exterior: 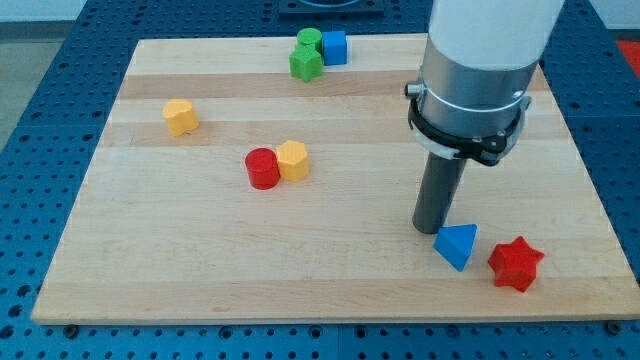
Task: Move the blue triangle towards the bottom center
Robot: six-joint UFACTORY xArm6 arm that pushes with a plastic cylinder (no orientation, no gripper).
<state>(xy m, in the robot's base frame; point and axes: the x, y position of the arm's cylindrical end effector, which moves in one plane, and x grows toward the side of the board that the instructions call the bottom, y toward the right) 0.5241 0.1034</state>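
The blue triangle (457, 245) lies on the wooden board near the view's bottom right. My tip (434, 228) stands just to its upper left, touching or almost touching its edge. A red star (516, 263) lies right beside the triangle on its right, a small gap between them. The arm's thick white and grey body hangs over the board's right half and hides what is behind it.
A red cylinder (263, 168) and a yellow block (292, 160) touch near the board's middle. Another yellow block (181, 116) lies at the left. Two green blocks (306, 58) and a blue cube (334, 46) cluster at the top edge. The board's bottom edge (320, 318) runs close below the triangle.
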